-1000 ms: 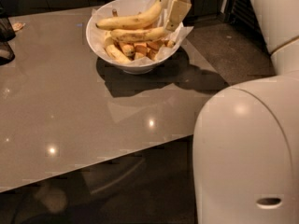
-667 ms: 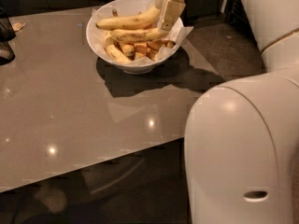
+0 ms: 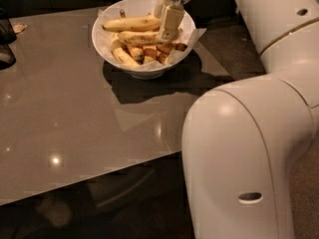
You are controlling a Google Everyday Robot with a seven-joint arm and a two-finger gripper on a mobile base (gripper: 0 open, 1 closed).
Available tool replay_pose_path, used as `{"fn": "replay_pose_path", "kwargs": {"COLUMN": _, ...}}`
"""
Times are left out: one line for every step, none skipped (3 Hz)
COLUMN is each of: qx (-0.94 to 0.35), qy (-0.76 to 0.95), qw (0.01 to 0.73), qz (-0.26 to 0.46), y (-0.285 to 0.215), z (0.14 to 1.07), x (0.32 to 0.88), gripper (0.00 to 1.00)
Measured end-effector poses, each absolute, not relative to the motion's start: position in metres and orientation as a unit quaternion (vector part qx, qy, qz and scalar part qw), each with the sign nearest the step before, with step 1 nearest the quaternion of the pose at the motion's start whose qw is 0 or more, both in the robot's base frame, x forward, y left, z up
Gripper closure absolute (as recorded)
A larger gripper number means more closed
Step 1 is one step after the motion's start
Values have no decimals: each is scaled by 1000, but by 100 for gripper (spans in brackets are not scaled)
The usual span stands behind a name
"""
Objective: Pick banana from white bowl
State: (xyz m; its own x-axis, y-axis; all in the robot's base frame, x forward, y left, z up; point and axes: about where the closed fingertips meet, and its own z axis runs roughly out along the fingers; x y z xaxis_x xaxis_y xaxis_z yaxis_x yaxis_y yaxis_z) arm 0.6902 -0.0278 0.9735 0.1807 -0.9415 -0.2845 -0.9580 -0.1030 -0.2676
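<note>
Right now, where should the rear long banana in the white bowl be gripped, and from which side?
Probably near its right end, from above: the banana lies level atop the pile in the white bowl, and the end effector hangs over that end.

Smooth plastic gripper over the glossy, paper-lined white bowl

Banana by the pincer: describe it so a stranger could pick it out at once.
On the table, find the white bowl near the far edge. The banana lies whole across it, its right end at the pincer. It is nearer than the far banana and longer than the cut pieces.
</note>
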Motion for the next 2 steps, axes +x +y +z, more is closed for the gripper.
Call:
{"fn": "replay_pose_path", "kwargs": {"qx": -745, "qy": 641, "qw": 183, "qz": 28, "y": -23, "z": 959, "x": 692, "gripper": 42}}
{"fn": "replay_pose_path", "kwargs": {"qx": -744, "qy": 646, "qw": 168, "qz": 36, "y": -23, "z": 944, "x": 693, "gripper": 42}}
